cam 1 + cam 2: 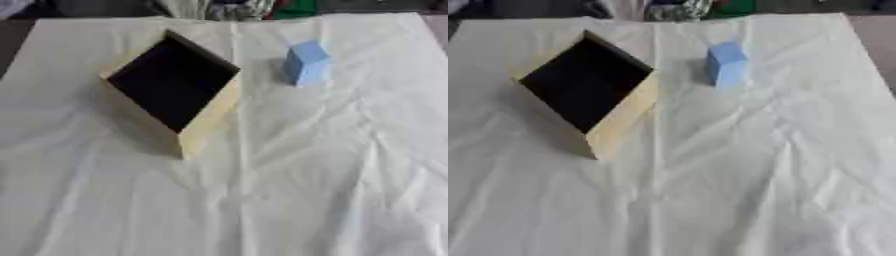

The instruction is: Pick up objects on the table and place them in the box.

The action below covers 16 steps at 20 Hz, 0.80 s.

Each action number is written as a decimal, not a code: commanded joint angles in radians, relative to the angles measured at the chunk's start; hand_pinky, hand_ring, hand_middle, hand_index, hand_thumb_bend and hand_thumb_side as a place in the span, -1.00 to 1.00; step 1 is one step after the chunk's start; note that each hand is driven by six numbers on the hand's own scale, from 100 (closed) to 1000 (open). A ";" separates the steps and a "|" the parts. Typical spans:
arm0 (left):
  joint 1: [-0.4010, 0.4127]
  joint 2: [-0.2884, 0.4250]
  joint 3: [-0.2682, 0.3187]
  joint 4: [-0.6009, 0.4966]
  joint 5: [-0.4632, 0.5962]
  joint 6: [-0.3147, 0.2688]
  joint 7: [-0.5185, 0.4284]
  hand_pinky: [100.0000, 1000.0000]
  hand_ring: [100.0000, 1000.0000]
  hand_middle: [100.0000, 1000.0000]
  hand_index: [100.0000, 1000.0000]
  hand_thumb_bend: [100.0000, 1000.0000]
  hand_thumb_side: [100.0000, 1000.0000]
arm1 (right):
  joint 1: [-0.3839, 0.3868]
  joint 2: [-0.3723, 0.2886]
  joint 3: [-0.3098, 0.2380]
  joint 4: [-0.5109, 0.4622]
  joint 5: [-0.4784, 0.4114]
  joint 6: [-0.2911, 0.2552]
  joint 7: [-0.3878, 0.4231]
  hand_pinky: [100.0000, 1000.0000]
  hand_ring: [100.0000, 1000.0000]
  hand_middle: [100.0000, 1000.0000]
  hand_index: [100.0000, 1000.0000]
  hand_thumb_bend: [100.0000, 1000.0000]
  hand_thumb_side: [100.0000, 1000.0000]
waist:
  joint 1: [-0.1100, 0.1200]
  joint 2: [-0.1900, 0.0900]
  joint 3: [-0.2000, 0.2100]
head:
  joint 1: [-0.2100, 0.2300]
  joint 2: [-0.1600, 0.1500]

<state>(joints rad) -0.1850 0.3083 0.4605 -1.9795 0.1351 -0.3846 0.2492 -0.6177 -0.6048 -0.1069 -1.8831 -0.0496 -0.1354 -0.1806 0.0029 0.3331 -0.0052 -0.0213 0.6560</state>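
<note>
Pale wooden square box with dark open interior set corner-on, left of centre on wrinkled white cloth-covered table. Light blue rectangular foam-like block upright to right of box, apart from it, not yet inside. Neither hand in either view; finger state not determinable. Step in hand judged: first reach for block. Recommended: approach from right side with right arm, close across narrow faces, lift clear of cloth, carry over near wall, release above dark interior. Risk noted: toppling of block on loose cloth
</note>
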 commanded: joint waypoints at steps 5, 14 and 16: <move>-0.006 0.017 0.001 -0.020 0.004 0.003 -0.004 0.31 0.10 0.16 0.46 -0.54 -0.97 | -0.073 -0.057 -0.004 0.063 0.070 0.003 0.026 0.30 0.30 0.24 0.55 -1.00 -0.38 | 0.004 -0.023 0.008 | 0.008 0.027; 0.000 0.032 -0.019 -0.020 0.008 0.016 -0.012 0.31 0.11 0.16 0.46 -0.54 -0.98 | -0.193 -0.168 0.107 0.195 0.151 0.059 0.099 0.58 0.52 0.51 0.69 -1.00 -0.79 | -0.014 -0.059 0.036 | -0.015 0.039; -0.002 0.033 -0.025 -0.020 0.010 0.017 -0.017 0.31 0.11 0.16 0.46 -0.53 -0.98 | -0.240 -0.216 0.155 0.242 0.180 0.081 0.128 0.63 0.58 0.60 0.73 -1.00 -0.80 | -0.016 -0.064 0.045 | -0.024 0.040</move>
<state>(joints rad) -0.1835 0.3091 0.4383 -1.9796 0.1395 -0.3700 0.2358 -0.8367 -0.7586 0.0299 -1.6611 0.1074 -0.0660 -0.0696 0.0024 0.3033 0.0411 -0.0389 0.6858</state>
